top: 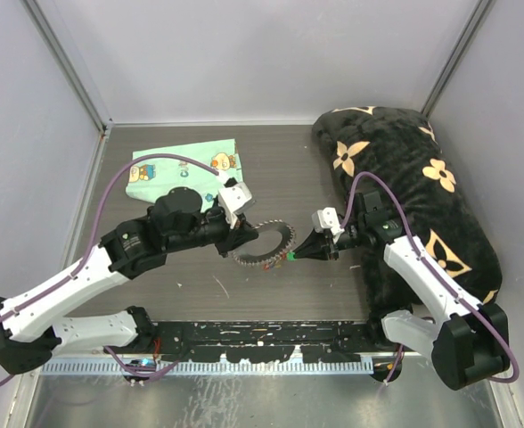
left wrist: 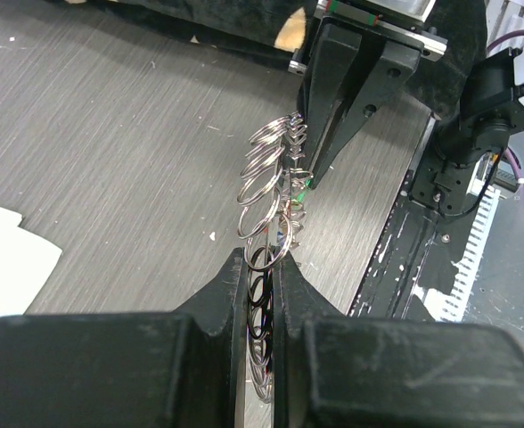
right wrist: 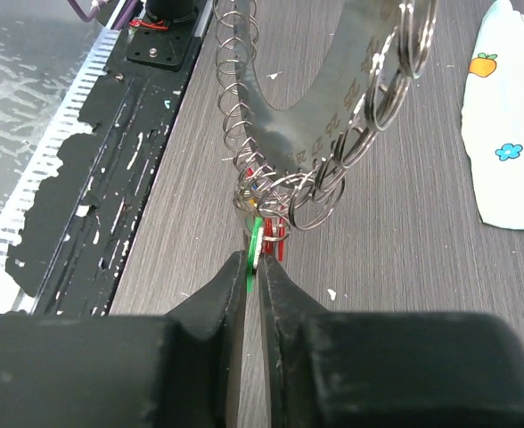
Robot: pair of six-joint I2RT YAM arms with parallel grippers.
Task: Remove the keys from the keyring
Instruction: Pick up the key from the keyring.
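The keyring [top: 264,242] is a silver loop fringed with small rings, held up on edge above the table's middle. My left gripper [top: 246,234] is shut on its left rim; in the left wrist view the rings [left wrist: 264,169] run out from between the closed fingers [left wrist: 229,283]. My right gripper [top: 298,254] is shut on a green-headed key [right wrist: 255,242] hanging at the ring's right side. A red-headed key [right wrist: 281,234] hangs just beside it. The ring's band [right wrist: 333,98] rises in front of the right wrist camera. The other keys are hard to make out.
A mint-green cartoon-print cloth [top: 184,174] lies flat at the back left. A large black cushion with tan flowers [top: 413,178] fills the right side behind the right arm. A black, paint-chipped rail [top: 262,339] runs along the near edge.
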